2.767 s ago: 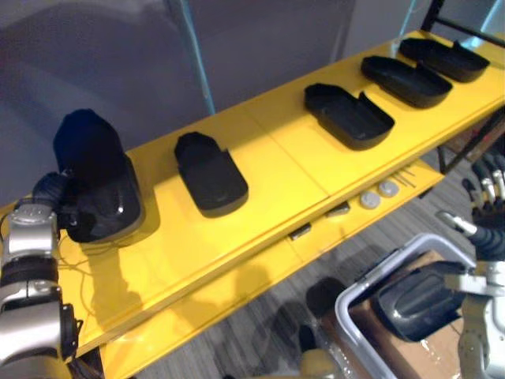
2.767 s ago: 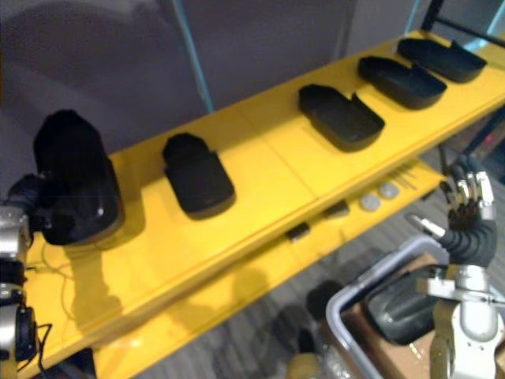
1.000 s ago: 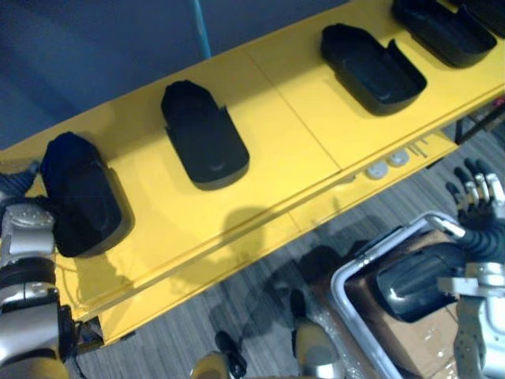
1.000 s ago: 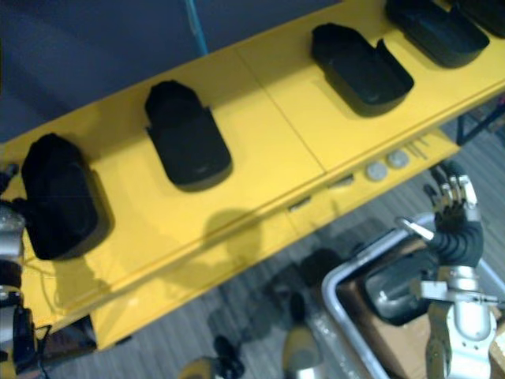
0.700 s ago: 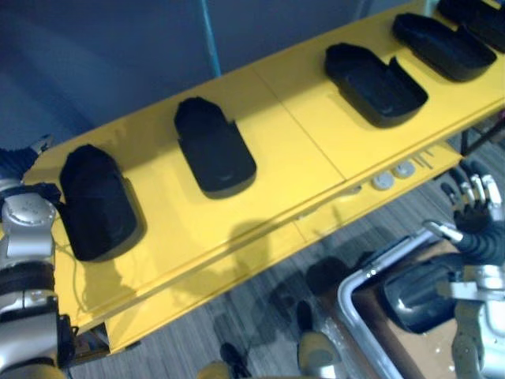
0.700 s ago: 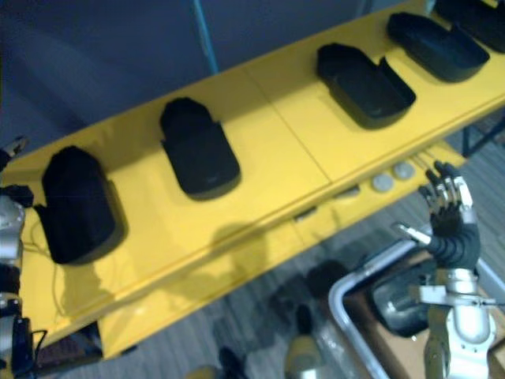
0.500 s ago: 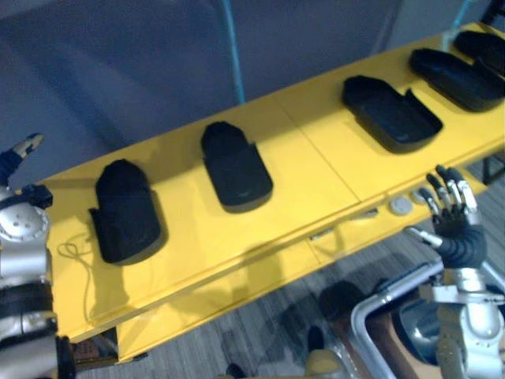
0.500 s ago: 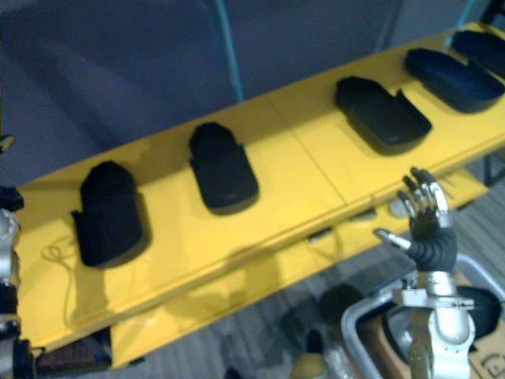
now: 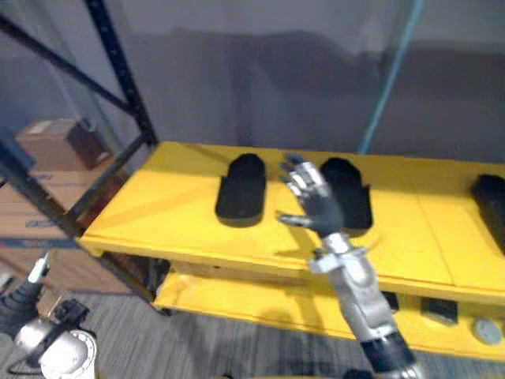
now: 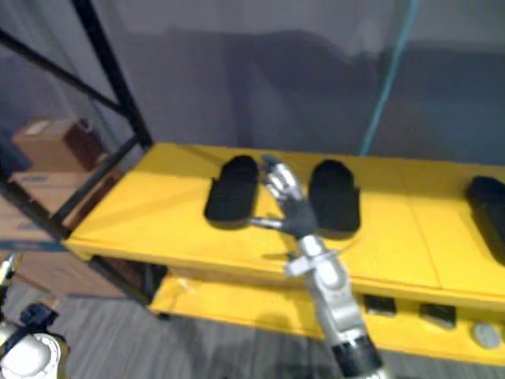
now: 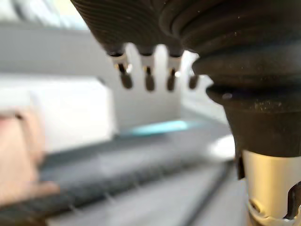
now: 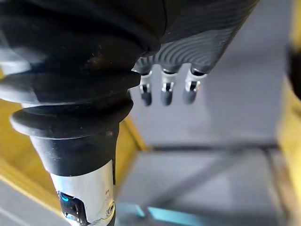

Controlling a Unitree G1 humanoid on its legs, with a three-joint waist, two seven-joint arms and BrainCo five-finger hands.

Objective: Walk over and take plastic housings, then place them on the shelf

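Two black plastic housings lie side by side on the yellow shelf (image 9: 173, 213), one on the left (image 9: 241, 188) and one on the right (image 9: 347, 193). A third housing (image 9: 493, 197) shows at the shelf's right end. My right hand (image 9: 314, 204) is raised in front of the shelf between the two housings, fingers straight and spread, holding nothing. In its wrist view its fingers (image 12: 162, 92) hang straight. My left hand (image 9: 20, 304) is low at the lower left, away from the shelf, and empty. Its fingers (image 11: 146, 77) are straight too.
Black rack uprights (image 9: 118, 79) stand at the shelf's left end, with cardboard boxes (image 9: 55, 142) behind them. A teal pole (image 9: 387, 79) rises behind the shelf. The lower yellow level (image 9: 260, 304) carries small parts (image 9: 442, 312) and a round disc (image 9: 488, 332).
The view has swung up and to the left, and the bin has gone out of sight. My right hand has risen in front of the shelf. My left hand has moved away from the leftmost housing.
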